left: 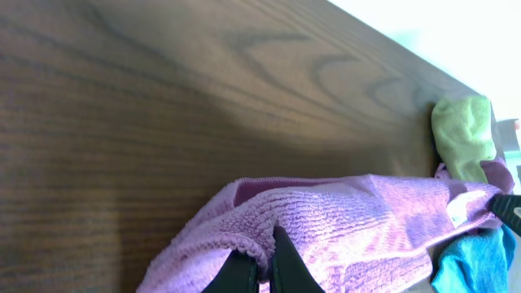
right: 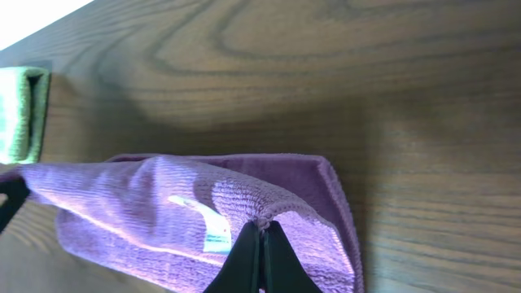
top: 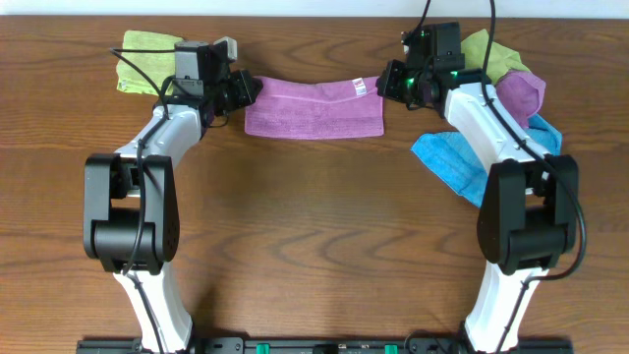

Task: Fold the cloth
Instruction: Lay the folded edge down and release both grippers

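Note:
A purple cloth (top: pixel 313 108) with a white tag lies stretched across the far middle of the table, folded over itself. My left gripper (top: pixel 248 91) is shut on its left corner; the left wrist view shows the hem (left: pixel 260 244) pinched between my fingers (left: pixel 264 264). My right gripper (top: pixel 385 85) is shut on its right corner; the right wrist view shows the cloth's edge (right: pixel 260 213) pinched at my fingertips (right: pixel 261 236), with the tag (right: pixel 213 232) beside them.
A green cloth (top: pixel 145 61) lies at the far left behind the left arm. At the far right lie a green cloth (top: pixel 489 49), a purple cloth (top: pixel 521 93) and a blue cloth (top: pixel 447 157) under the right arm.

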`<act>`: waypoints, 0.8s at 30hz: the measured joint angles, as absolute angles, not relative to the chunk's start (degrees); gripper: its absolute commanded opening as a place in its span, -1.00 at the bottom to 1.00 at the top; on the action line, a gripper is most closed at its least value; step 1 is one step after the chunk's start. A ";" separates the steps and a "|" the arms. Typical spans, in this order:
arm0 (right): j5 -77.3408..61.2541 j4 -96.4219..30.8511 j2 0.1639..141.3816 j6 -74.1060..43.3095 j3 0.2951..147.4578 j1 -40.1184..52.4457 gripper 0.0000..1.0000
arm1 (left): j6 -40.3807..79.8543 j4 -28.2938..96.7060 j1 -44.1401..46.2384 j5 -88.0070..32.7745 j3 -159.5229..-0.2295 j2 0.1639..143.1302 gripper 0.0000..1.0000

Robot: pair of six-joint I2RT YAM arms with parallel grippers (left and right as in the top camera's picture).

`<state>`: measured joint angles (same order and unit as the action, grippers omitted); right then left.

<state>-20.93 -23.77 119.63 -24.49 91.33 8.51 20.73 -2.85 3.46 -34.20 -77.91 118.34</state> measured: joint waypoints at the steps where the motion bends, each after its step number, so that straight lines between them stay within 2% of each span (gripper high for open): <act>1: -20.84 -23.77 119.63 -24.36 91.33 8.45 -0.97 | 20.73 -3.14 3.42 -34.06 -77.91 118.34 -0.88; 6: -20.53 -26.55 119.63 -23.97 91.37 7.73 -0.97 | 20.75 -1.56 2.55 -35.42 -77.97 118.34 -0.88; 16: -20.56 -35.46 119.63 -22.35 91.39 7.75 -0.97 | 18.55 9.34 2.52 -37.32 -78.19 118.34 -0.89; 24: -19.81 -35.99 119.90 -20.12 91.39 8.73 -0.97 | 17.65 11.77 2.55 -34.24 -78.22 118.34 -0.88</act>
<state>-19.81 -35.99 119.90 -20.12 91.39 8.73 17.65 11.77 2.55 -34.24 -78.22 118.34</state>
